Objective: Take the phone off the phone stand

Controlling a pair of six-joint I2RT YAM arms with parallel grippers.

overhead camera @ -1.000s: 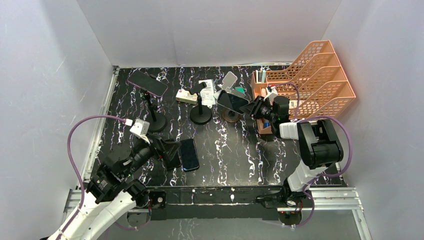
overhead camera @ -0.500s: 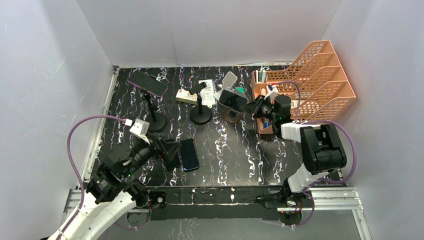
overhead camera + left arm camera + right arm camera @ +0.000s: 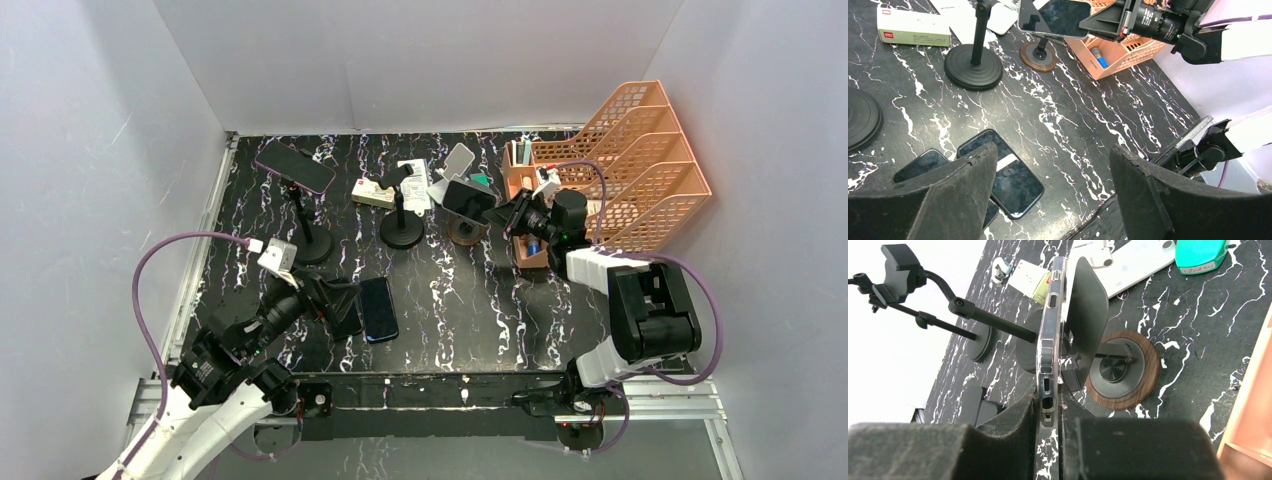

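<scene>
Lab test cell: plain white enclosure walls [image 3: 420, 60], black marbled tabletop [image 3: 480, 300], arms bolted to aluminium rail [image 3: 660, 395].

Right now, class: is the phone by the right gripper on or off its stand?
Off: the phone is just clear of the stand's plate, with the right gripper pinching its edge.

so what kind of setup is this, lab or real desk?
Looks like a lab test cell, not a real desk: plain white walls box in a marbled black table, with phone stands and an orange file rack laid out as props.
</scene>
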